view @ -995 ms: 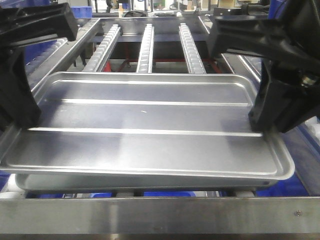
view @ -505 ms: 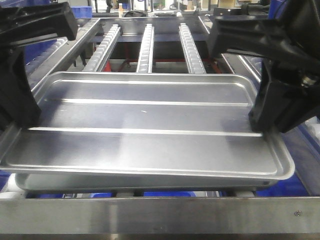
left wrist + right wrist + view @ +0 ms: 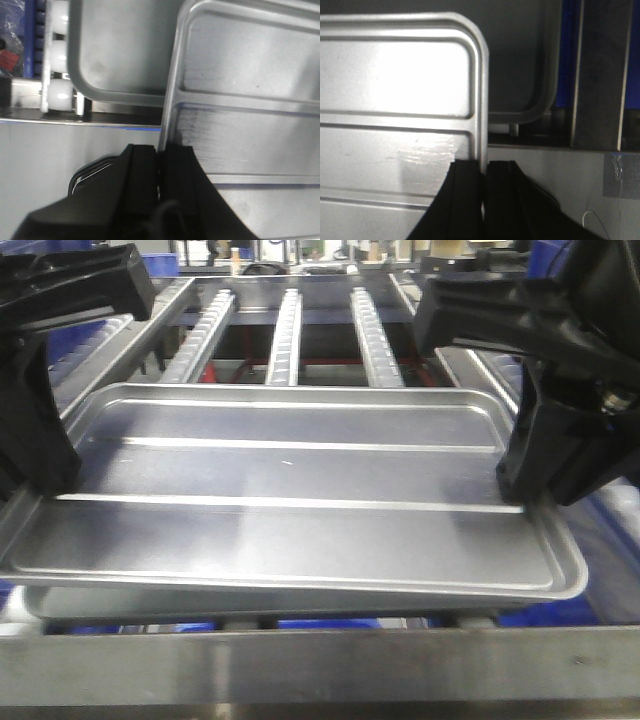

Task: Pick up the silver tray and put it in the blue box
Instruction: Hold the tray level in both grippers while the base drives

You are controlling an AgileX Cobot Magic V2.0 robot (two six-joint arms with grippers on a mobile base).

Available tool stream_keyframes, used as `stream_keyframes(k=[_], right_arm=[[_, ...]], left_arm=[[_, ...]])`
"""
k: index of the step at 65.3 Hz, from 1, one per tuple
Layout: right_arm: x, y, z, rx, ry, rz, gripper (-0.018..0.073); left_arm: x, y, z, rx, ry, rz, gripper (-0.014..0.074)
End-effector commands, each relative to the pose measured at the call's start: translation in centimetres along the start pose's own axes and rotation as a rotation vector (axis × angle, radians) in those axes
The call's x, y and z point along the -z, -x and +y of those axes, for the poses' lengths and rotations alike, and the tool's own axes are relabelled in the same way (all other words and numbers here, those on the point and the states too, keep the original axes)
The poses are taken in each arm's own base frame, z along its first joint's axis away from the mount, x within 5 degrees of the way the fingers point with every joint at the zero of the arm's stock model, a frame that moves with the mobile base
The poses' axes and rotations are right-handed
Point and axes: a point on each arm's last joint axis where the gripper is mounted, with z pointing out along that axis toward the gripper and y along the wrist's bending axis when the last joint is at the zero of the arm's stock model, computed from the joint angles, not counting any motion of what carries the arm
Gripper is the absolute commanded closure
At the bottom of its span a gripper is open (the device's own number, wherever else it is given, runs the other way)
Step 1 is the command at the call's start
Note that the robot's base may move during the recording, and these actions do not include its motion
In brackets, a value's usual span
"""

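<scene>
At the tray's 9 o'clock rim, the left gripper (image 3: 161, 160) was seen pinched shut on the thin raised edge, with only the fingertips engaged. The silver tray (image 3: 300, 480) was held clear of a second tray (image 3: 250, 605) lying beneath it, whose edge showed at 6 o'clock, just behind a steel bar (image 3: 320, 665). Roller rails (image 3: 285, 335) were visible beyond at 12 o'clock. At the 3 o'clock rim, the right gripper (image 3: 484, 172) was likewise closed on the edge alone.

Because the tray was carried by 2 narrow pinches on smooth metal, a slip was judged possible if either arm were moved faster or farther than the other; the tray could then be twisted out of 1 grip and dropped onto the tray below. The near edge could also be caught on the steel bar if it were brought forward too low. The blue box could not be identified with certainty; only blue patches (image 3: 330, 625) were glimpsed at 6 o'clock.
</scene>
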Motion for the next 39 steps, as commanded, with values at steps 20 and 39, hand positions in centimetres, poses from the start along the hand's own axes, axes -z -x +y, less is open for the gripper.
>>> stream_keyframes(k=[20,39], right_arm=[[1.09,0.6,-0.54,0.033,-0.038,-0.044,0.0507],[1.09,0.6,-0.54,0.033,-0.038,-0.044,0.0507]], left_arm=[[1.21,0.72,0.34,-0.001,0.013,-0.062,0.07],[1.21,0.72,0.34,-0.001,0.013,-0.062,0.07]])
